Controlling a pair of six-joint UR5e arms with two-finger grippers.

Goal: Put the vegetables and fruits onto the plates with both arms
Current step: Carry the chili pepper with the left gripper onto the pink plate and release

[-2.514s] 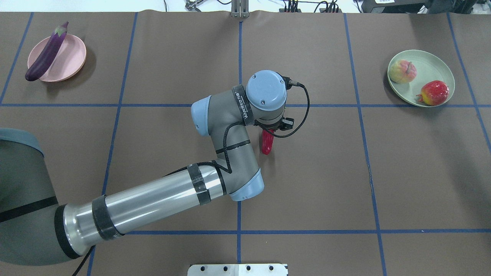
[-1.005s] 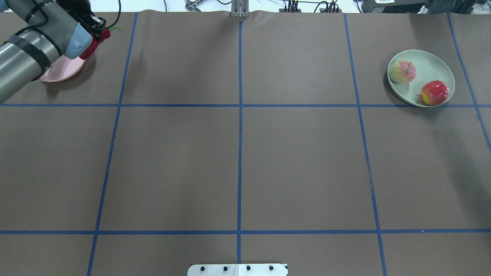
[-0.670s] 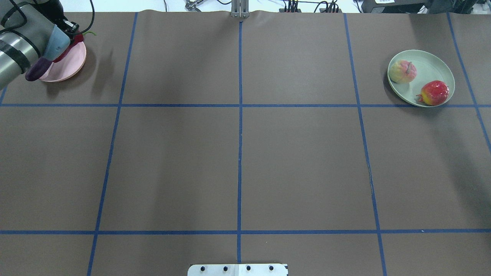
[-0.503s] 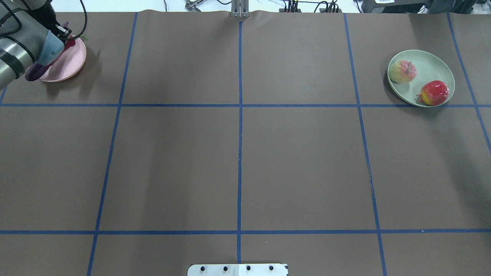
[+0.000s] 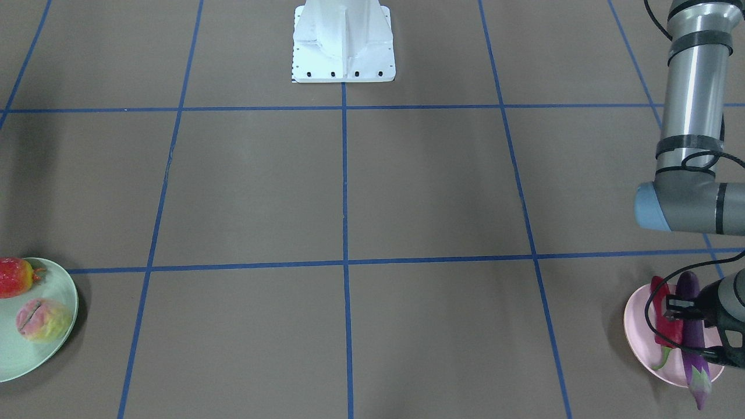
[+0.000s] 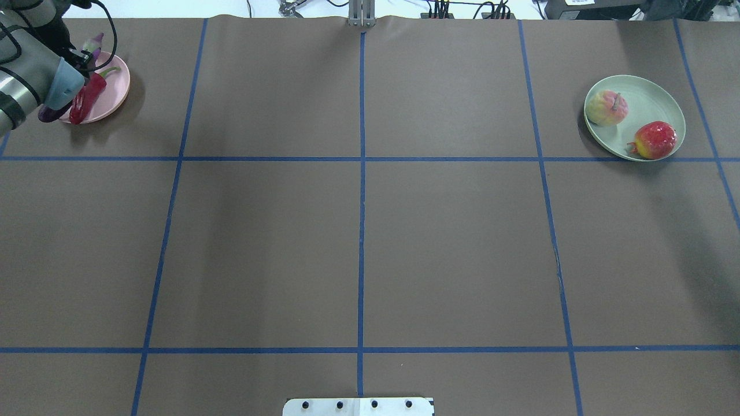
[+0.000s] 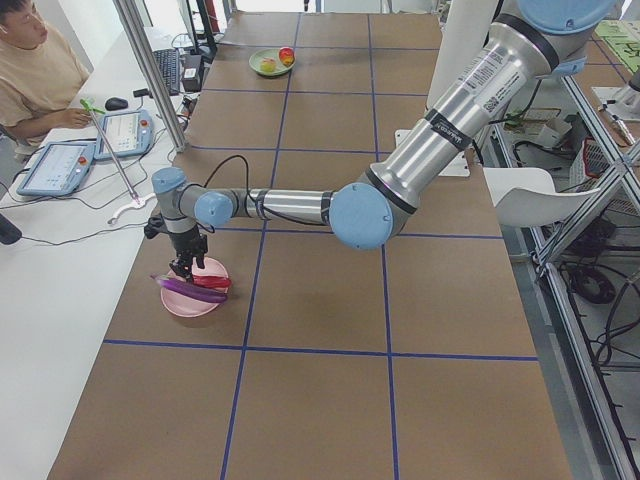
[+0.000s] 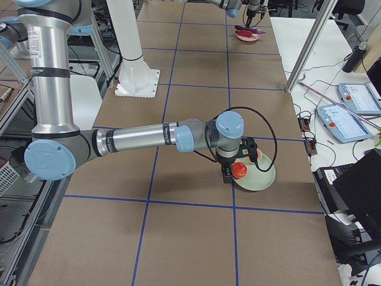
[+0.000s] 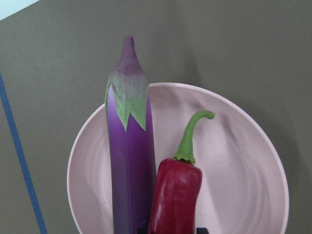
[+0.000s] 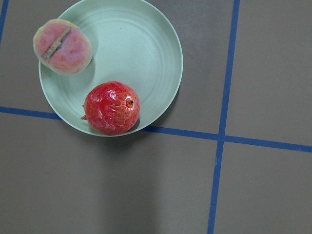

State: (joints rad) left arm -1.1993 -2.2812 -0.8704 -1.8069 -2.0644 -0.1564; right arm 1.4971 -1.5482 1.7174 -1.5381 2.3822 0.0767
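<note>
The purple eggplant (image 9: 127, 161) and the red chili pepper (image 9: 175, 195) lie side by side on the pink plate (image 9: 234, 185). In the overhead view this plate (image 6: 113, 95) is at the far left with the chili (image 6: 87, 99) on it. My left gripper (image 9: 170, 230) stands low over the plate, its fingertips opening to let go of the chili. The peach (image 6: 606, 108) and the red-orange fruit (image 6: 654, 140) sit on the mint green plate (image 6: 653, 98) at the far right. My right gripper (image 8: 229, 174) shows only in the exterior right view, beside that plate; it is open.
The white pedestal base (image 5: 343, 41) stands at the table's robot side. Blue tape lines cross the brown table. An operator (image 7: 35, 70) sits at a side desk beyond a metal post (image 7: 150, 70).
My left arm carried the chili from the table's middle to the pink plate and lowered it beside the eggplant. The fruits on the green plate have not moved.
</note>
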